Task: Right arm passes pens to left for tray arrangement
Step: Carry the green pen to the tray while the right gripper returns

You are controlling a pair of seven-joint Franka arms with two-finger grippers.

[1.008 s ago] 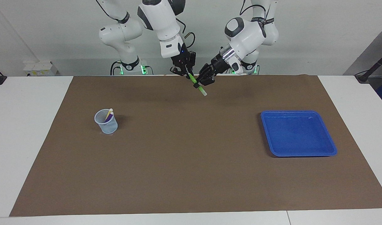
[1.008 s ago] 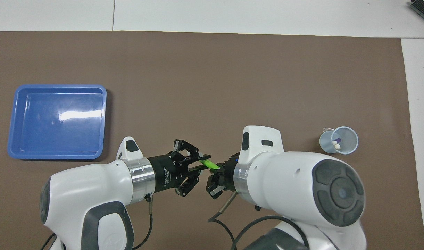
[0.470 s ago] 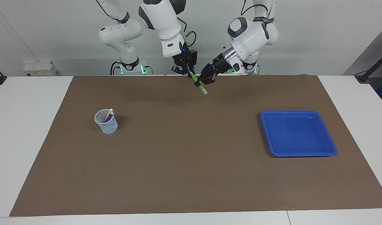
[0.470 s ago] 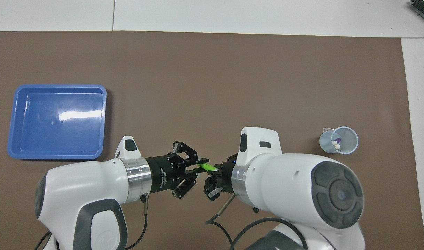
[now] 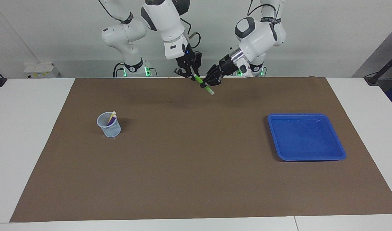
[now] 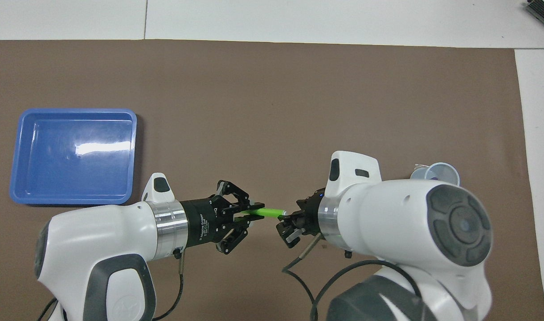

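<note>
- The green pen [image 5: 203, 85] hung in the air over the brown mat [image 5: 196, 166], at the edge nearest the robots and well apart from the tray [image 5: 306, 157], toward the right arm's end from it.
- It was slim and bright green with a pale tip, tilted so that tip pointed down toward the mat.
- The left tool [image 5: 208, 82] was clamped on the pen's lower part, fingertips together on it; this grip probably served to carry the pen over to the tray.
- The right tool [image 5: 191, 75] sat just beside the pen's upper end; whether its fingers stood apart or together could not be told, and in the overhead view a small gap appeared to separate it from the pen [image 6: 266, 212].
- Judging from that, the handover looked nearly finished, with the pen's weight on the left tool alone.
- The tray, bright blue with a raised rim, lay empty, ready to receive pens.
- A translucent cup [image 5: 108, 125] stood on the mat far from the tray, toward the right arm's end, holding the yellow pen [image 5: 111, 116] and purple pen [image 5: 112, 121] upright for later passes.
</note>
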